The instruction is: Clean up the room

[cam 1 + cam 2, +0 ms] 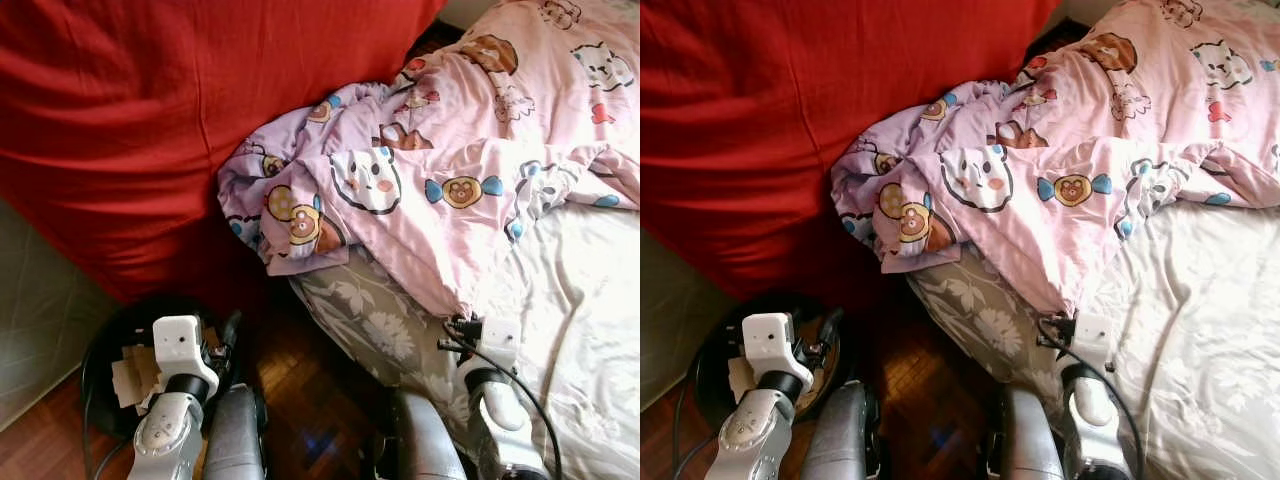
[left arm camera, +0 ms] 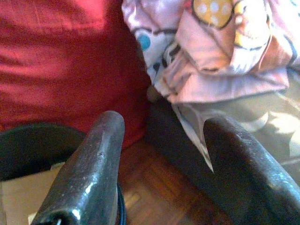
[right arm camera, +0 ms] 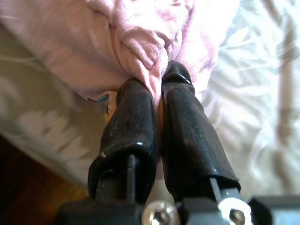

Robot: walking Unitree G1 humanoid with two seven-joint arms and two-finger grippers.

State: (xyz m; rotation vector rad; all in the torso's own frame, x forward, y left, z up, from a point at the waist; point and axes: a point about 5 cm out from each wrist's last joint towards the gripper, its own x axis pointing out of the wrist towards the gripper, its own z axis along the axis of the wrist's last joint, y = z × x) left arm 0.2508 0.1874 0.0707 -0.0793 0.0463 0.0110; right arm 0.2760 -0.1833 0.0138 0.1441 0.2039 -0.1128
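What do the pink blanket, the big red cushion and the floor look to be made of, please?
The pink blanket, pinched by the right gripper, looks like soft matte cotton: it creases and bunches, with printed cartoon faces. The red cushion seems a slack woven cover, dull with broad wrinkles; its filling is unclear. The floor appears to be glossy dark wood parquet, with short blocks and reflections.

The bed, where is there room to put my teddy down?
The bare pale sheet right of the pink blanket is free. The blanket crowds the bed's upper part, its corner pinched by the right gripper. The wood floor between bed and black bin is narrow.
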